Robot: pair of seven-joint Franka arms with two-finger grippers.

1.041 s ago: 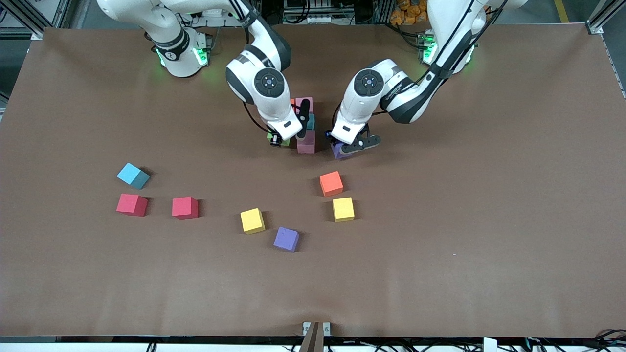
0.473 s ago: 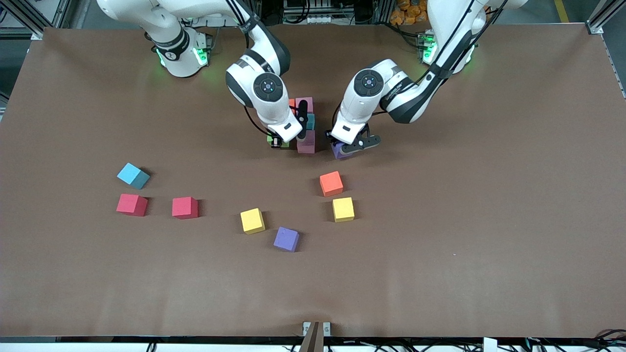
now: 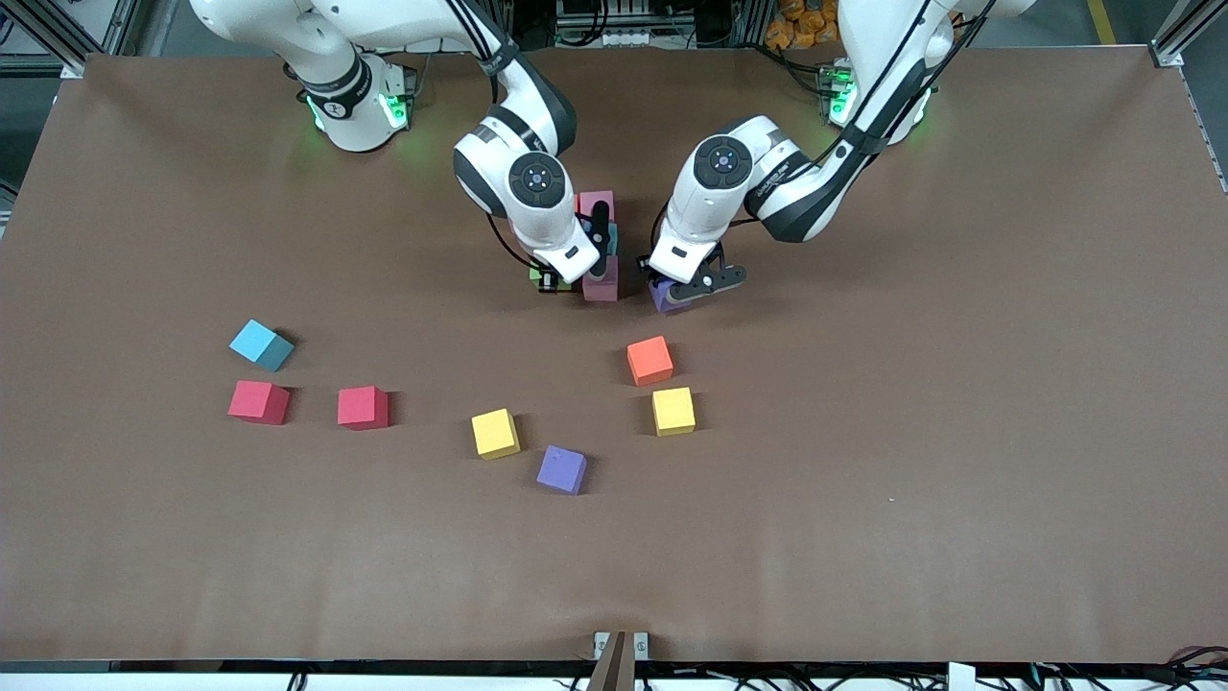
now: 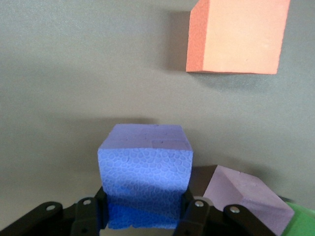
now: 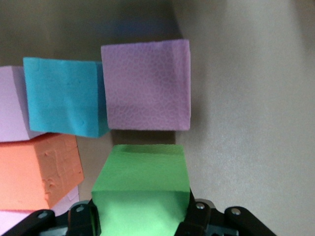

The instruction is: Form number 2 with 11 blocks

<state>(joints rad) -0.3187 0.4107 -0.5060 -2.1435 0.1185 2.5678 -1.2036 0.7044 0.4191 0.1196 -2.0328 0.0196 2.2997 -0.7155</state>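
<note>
Blocks (image 3: 600, 245) for the number 2 number more than a dozen, my right gripper (image 5: 140, 216) clamping a green block (image 5: 141, 189), my left gripper (image 4: 142, 216) clamping a purple block (image 4: 145, 172), seven loose on the worktop (image 3: 863, 528).

No readable text, label, brand or number shows on anything here.
</note>
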